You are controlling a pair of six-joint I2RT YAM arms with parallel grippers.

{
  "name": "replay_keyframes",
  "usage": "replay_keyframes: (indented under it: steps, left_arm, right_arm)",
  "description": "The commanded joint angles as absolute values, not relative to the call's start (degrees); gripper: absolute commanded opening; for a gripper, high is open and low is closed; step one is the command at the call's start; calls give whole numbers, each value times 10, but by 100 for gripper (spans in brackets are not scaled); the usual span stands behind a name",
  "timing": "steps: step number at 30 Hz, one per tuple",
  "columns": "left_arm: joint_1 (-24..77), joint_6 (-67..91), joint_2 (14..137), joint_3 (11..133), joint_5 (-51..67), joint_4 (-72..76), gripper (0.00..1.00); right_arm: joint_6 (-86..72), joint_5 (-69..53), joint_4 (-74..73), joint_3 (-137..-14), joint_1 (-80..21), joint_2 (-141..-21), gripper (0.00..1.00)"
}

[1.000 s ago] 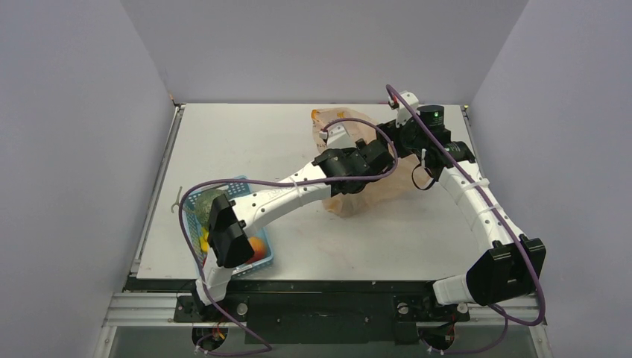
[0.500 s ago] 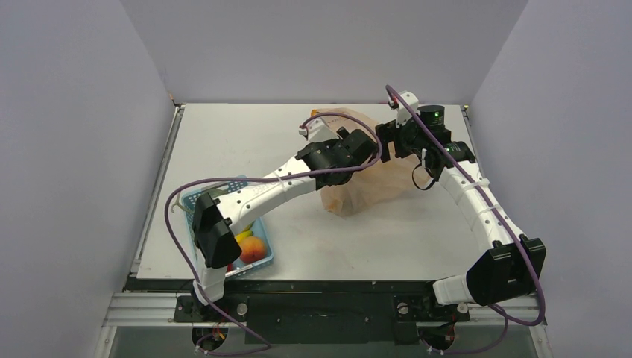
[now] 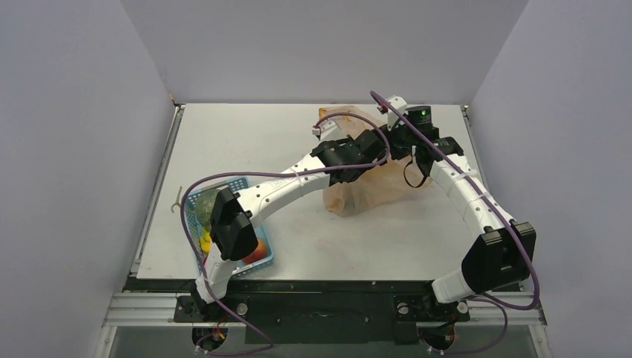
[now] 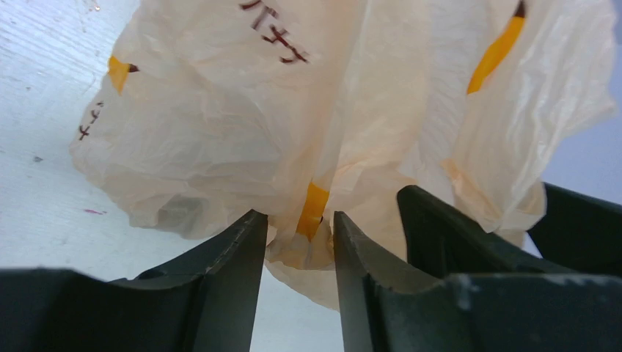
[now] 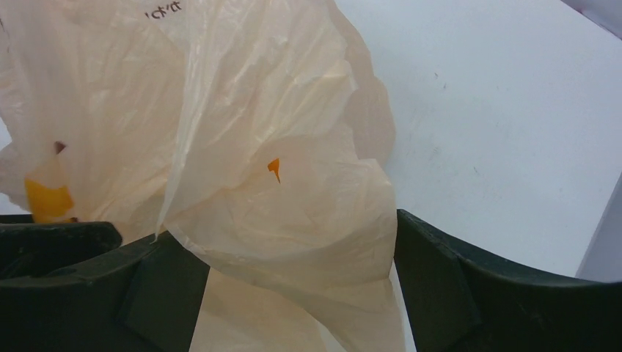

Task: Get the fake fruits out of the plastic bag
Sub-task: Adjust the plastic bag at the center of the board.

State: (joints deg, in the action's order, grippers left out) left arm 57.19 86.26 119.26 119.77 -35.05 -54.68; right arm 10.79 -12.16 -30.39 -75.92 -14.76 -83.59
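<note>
The table (image 3: 246, 142) is carrying the plastic bag (image 3: 367, 185), which is sitting right of centre in the overhead view. The bag's bulk is slumping toward the lower edge and its gathered top is rising toward the upper part of the frame, where both grippers are meeting over it. The left gripper (image 4: 297, 246) is pinching a narrow fold of the film between nearly closed jaws at the bottom centre of its wrist view. The right gripper (image 5: 293, 282) is standing with jaws wide apart, loose film billowing between them and not visibly clamped. Both are touching the bag's top, the right gripper's fingers (image 4: 447, 235) showing just beside the left's. The fake fruits are lying in the blue basket at the left of the overhead view, not inside the bag; the mouth needs parting. Dark red handwritten strokes (image 4: 273, 33) are crossing the film, unreadable, among yellow-orange marks (image 4: 497, 50).
</note>
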Motion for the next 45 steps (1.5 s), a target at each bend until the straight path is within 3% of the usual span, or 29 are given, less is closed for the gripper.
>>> replay_keyframes:
  steps: [1, 3, 5, 7, 8, 10, 13, 17, 28, 30, 31, 35, 38, 45]
  left_arm:
    - [561, 832, 1146, 1165, -328, -511, 28]
    - [562, 798, 1117, 1131, -321, -474, 17]
    - [561, 772, 1079, 1088, -307, -427, 8]
    - [560, 725, 1031, 1027, -290, -354, 0]
    - [560, 709, 1011, 969, -265, -321, 0]
    - [555, 675, 945, 872, -224, -213, 0]
    - [543, 655, 825, 702, -150, -42, 0]
    - [534, 656, 732, 582, -82, 48, 0]
    - [534, 693, 719, 474, -31, 144, 0]
    - [532, 688, 727, 474, -26, 148, 0]
    - [532, 685, 729, 477, -26, 147, 0]
    - [533, 683, 750, 484, -19, 145, 0]
    - [533, 690, 754, 476, -15, 164, 0]
    - [535, 693, 749, 470, -19, 166, 0]
  right_arm:
    - [119, -81, -289, -790, -156, -846, 81]
    - [117, -73, -281, -795, -156, -855, 74]
    - [103, -35, -272, -808, -155, -868, 58]
    - [93, -9, -269, -826, -153, -882, 35]
    - [91, 5, -271, -840, -152, -886, 15]
    - [76, 30, -271, -861, -146, -897, 0]
    - [54, 40, -278, -891, -120, -924, 0]
    - [19, 69, -296, -958, -91, -961, 0]
    - [30, 151, -356, -1012, -139, -987, 1]
    - [16, 160, -388, -1034, -141, -992, 16]
    - [5, 161, -421, -1054, -142, -993, 29]
    - [-38, 198, -497, -1082, -166, -959, 57]
    - [-68, 223, -520, -1046, -183, -912, 65]
    - [-148, 327, -551, -954, -260, -776, 67]
